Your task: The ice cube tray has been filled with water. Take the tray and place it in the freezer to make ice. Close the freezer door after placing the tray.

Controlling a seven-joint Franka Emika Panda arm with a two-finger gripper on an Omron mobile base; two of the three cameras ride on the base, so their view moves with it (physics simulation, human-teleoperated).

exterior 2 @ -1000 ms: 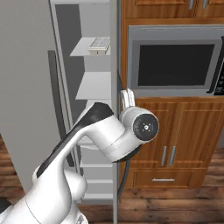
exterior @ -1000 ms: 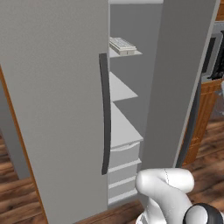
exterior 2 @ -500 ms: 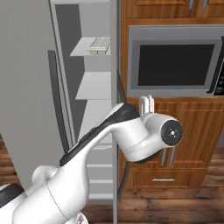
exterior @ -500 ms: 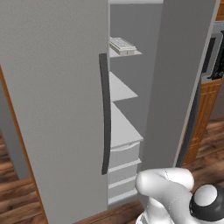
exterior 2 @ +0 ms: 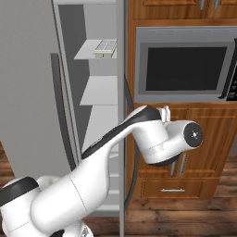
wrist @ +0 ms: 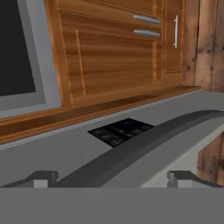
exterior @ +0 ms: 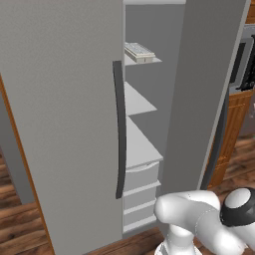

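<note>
Tray shelved; door-closing step in hand.

The ice cube tray lies on the top shelf of the freezer. The freezer door stands open, seen edge-on. In the hand view the gripper has its jaws spread wide and empty, just short of the door handle, with the dispenser panel beyond. Next move, as I judge: press the outer face and swing it shut. The water cannot be made out.

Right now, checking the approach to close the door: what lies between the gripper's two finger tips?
In the hand view, the long dark handle of the freezer door runs between the open gripper's finger tips.
</note>
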